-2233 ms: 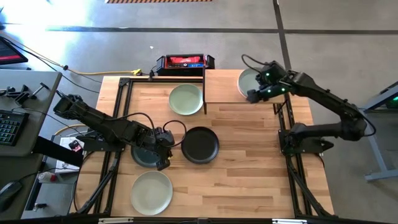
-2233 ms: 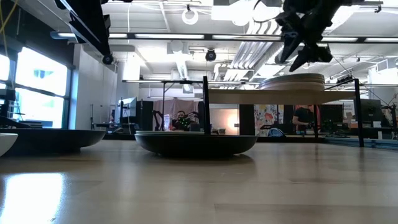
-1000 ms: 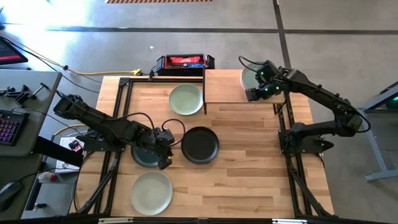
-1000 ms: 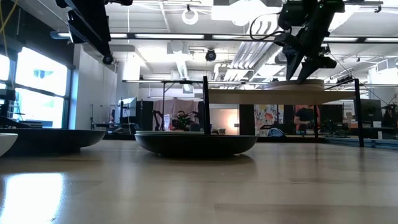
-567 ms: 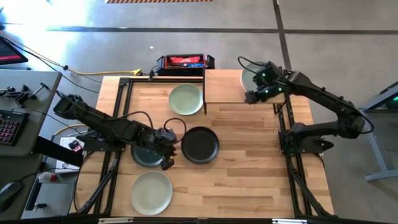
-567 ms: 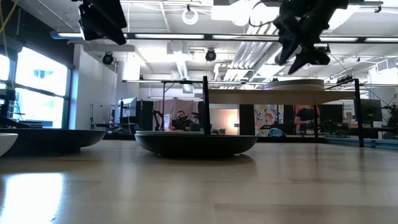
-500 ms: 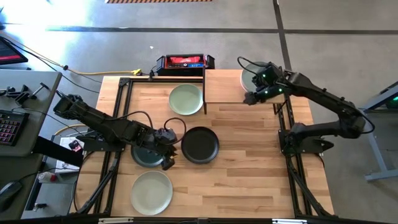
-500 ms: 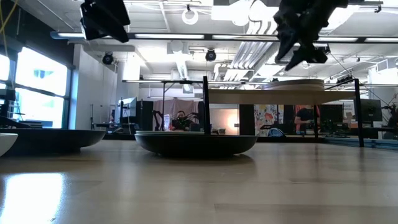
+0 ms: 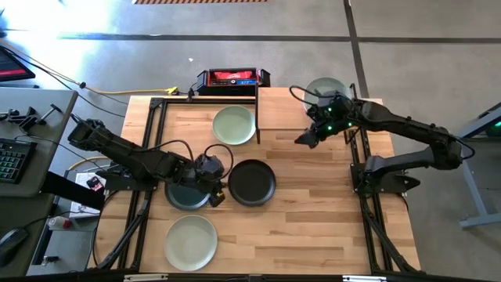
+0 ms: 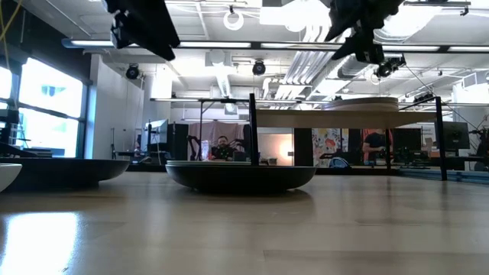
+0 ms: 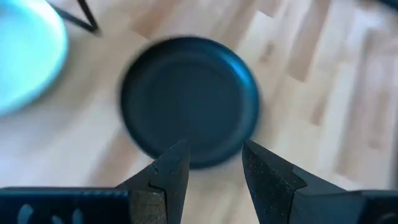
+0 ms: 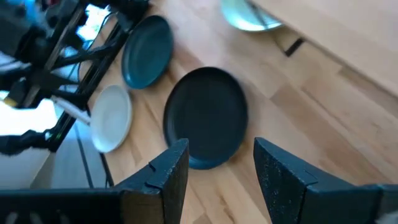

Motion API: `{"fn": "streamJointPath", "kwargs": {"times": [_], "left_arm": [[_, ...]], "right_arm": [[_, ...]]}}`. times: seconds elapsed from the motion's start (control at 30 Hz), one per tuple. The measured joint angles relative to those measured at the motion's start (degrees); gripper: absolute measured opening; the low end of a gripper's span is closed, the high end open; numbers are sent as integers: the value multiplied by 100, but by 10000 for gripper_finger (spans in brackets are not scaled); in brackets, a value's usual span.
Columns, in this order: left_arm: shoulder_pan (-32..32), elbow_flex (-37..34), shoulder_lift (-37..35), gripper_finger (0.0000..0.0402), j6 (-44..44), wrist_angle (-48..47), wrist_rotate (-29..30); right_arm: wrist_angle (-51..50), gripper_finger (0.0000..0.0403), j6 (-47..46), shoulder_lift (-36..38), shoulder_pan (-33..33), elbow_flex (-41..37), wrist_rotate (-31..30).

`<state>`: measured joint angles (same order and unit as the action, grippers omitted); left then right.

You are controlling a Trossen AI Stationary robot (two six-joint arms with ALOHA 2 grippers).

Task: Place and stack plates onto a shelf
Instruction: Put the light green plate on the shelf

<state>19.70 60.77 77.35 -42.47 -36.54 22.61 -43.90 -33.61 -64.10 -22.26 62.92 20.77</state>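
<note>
**One plate on the shelf, four on the table, both grippers empty**

From overhead I see the wooden table (image 9: pixel 313 204) with the shelf (image 9: pixel 282 108) along its far edge. One pale green plate (image 9: pixel 325 88) sits on the shelf's right end; the low view shows it as a thin disc on the raised board.

Four more plates lie on the tabletop. A sage green plate (image 9: pixel 234 124) sits just left of the shelf. The black plate (image 9: pixel 252 182) is near the middle of the table. The dark teal plate (image 9: pixel 185 194) lies just to its left, largely covered by my left arm. A second pale green plate (image 9: pixel 190 242) rests near the front edge.

My right gripper (image 9: pixel 304 138) hangs above the table just off the shelf's front edge, clear of the plate behind it. In its wrist view the fingers (image 12: pixel 168 177) stand apart with nothing between them, and the black plate lies beyond.

My left gripper (image 9: pixel 217 196) hovers between the teal and black plates. Its wrist view is blurred, but the fingers (image 11: pixel 168 174) appear spread and empty, with a dark plate in front of them; I cannot tell whether they touch it.
</note>
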Motion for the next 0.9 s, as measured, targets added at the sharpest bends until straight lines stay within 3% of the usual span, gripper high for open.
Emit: {"fn": "streamJointPath", "kwargs": {"times": [0.2, 0.5, 0.7, 0.9], "left_arm": [[-486, 4, 72, 136, 1270, -79, 326], [-1607, 2, 91, 136, 3085, -91, 302], [-2481, 2, 91, 136, 4238, -96, -191], [-3288, 2, 168, 136, 5052, -106, -672]], "right_arm": [[7, 161, 23, 0, 342, 0, -301], [9, 161, 363, 0, 417, 0, -572], [7, 161, 235, 0, 475, 0, -1176], [7, 161, 214, 0, 477, 0, -1228]]}}
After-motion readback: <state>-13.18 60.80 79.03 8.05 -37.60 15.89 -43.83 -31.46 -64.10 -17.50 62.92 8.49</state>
